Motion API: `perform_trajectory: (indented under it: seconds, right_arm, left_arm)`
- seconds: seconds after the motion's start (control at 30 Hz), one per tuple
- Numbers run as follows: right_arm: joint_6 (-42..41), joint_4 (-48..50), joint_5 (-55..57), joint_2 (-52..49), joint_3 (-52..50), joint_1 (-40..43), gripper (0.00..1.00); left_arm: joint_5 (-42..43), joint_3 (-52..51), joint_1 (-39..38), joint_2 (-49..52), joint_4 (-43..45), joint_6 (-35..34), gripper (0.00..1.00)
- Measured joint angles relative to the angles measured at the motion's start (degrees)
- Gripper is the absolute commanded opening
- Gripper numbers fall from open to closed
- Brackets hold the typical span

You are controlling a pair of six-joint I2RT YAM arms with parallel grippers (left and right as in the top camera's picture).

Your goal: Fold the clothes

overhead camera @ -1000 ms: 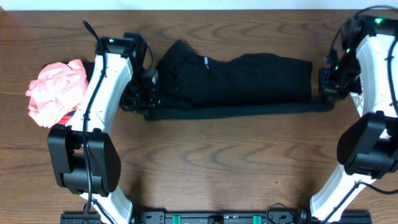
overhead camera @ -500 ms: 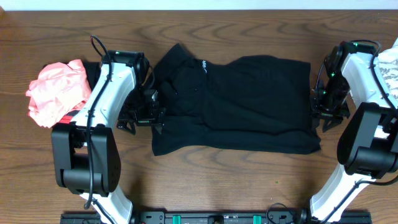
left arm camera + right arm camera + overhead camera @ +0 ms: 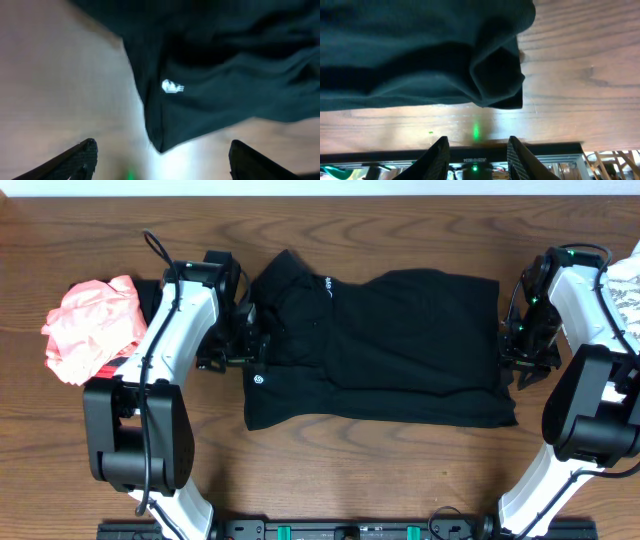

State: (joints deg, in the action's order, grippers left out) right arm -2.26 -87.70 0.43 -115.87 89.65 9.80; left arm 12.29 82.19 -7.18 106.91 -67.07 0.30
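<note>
Left claw [image 3: 162, 149] gapes wide — right claw [image 3: 477, 144] narrower.

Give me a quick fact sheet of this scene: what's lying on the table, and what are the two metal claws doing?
Surface: wooden table
Main item: black garment, spread out across the middle
Marking: small white logo near its lower left corner
Other item: pink garment, bunched up at the left end
Left gripper: open, empty, beside the black garment's left edge
Right gripper: open, empty, beside its right edge
Held right now: nothing
</note>
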Motion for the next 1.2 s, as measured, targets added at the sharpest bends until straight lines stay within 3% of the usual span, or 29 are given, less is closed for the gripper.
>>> perform_trajectory:
  seconds: [0.43, 0.87, 1.2]
  right_arm:
    - [3.08, 3.63, -7.76, 0.00, -1.70, 0.00, 0.29]
    - [3.69, 4.81, -9.49, 0.00, -3.48, 0.00, 0.25]
    - [3.85, 4.68, -9.64, 0.00, -3.50, 0.00, 0.24]
  left_arm:
    - [0.46, -1.81, -4.11, 0.00, 6.56, 7.10, 0.81]
    - [0.90, -11.43, -4.20, 0.02, 17.75, 8.87, 0.81]
    - [3.52, -13.25, -4.20, 0.02, 20.26, 9.86, 0.81]
